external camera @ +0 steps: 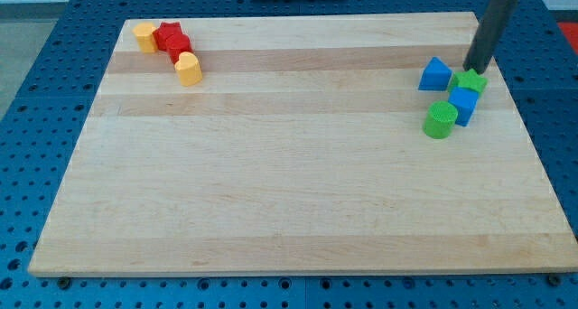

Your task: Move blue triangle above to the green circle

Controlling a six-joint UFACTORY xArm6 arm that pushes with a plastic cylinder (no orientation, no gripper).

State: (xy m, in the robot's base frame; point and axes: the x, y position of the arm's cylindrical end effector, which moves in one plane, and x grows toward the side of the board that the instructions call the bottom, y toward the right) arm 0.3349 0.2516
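Note:
The blue triangle lies near the board's right edge, toward the view's top. The green circle sits below it and slightly right, with a gap between them. A blue cube touches the green circle at its upper right. A green star lies just above the blue cube and right of the blue triangle. My tip stands at the top edge of the green star, just right of the blue triangle.
At the board's upper left lies a cluster: a yellow block, a red star-like block, a red block and a yellow block. The wooden board rests on a blue perforated table.

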